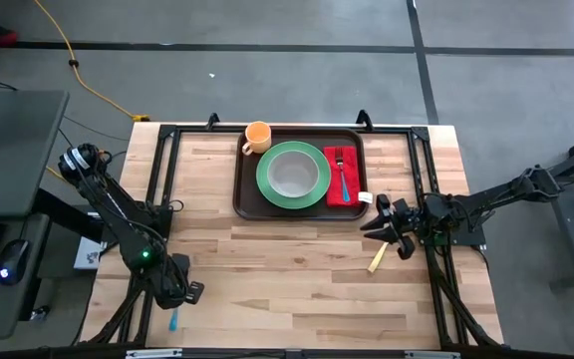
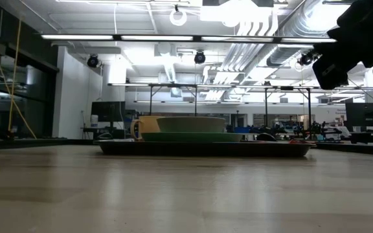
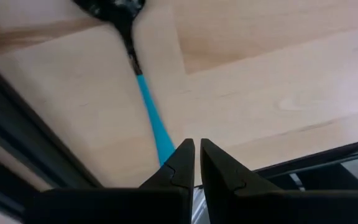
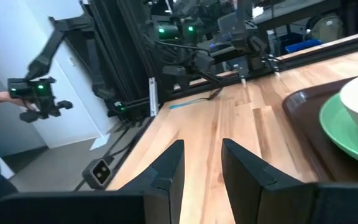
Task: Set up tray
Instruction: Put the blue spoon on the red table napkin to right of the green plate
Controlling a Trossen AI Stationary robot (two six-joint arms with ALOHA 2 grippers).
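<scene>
the right end effector [image 1: 382,227] hovers just off the tray's [image 1: 247,204] near right corner, its fingers [image 4: 166,165] parted and holding nothing; a pale wooden utensil [image 1: 377,258] lies on the worktop [image 1: 297,279] beside it. the left end effector [image 3: 196,163] sits well away from the tray at the worktop's near left edge, fingers almost together and empty, over a blue-handled utensil [image 3: 151,115]. the tray is dark brown, rectangular, round-cornered with a raised rim, at the worktop's far middle, carrying a green plate [image 1: 269,189] with a bowl [image 1: 293,174], a yellow mug [image 1: 257,136] and a red napkin [image 1: 333,189] with a fork [image 1: 341,170].

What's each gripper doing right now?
Left gripper: shut, empty, above the blue-handled utensil.
Right gripper: open, empty, beside the tray.
</scene>
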